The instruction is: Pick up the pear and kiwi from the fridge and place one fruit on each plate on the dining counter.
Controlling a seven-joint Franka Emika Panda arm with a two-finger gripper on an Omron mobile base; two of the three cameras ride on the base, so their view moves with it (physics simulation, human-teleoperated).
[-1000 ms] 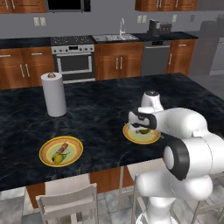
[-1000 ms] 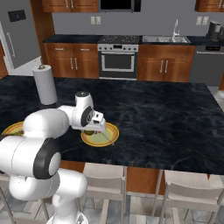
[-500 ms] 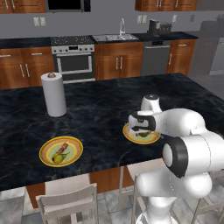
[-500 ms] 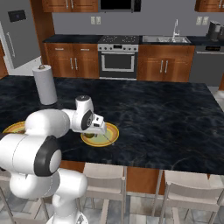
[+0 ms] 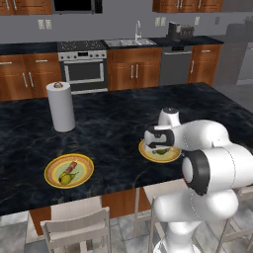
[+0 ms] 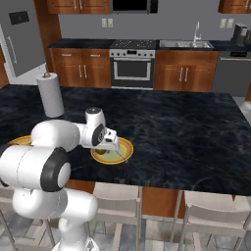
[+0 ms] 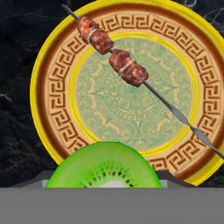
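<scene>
From the left base view, we see our pincer low over the nearer plate on the black marbled table, the wrist bent down so the fruit hangs just above the dish. A dark green shape sits under the hand; we take it for the kiwi. The other plate lies well apart to the left and already carries the yellow-green pear beside a reddish skewer, so one half of the job looks done. A paper towel roll stands farther back, clear of our path.

From the right base view, the pincer is over the same plate, with the kiwi tucked below the white hand — low enough, we judge, that a release would not send it rolling.

In the hand view, the cut face of the kiwi sits at the bottom edge where the fingers would be, so we read the jaws as gripping it, held apart by its width. Beyond it lies the patterned plate, crossed by a meat skewer. The kiwi hangs over the plate's near rim — away from the skewer.
</scene>
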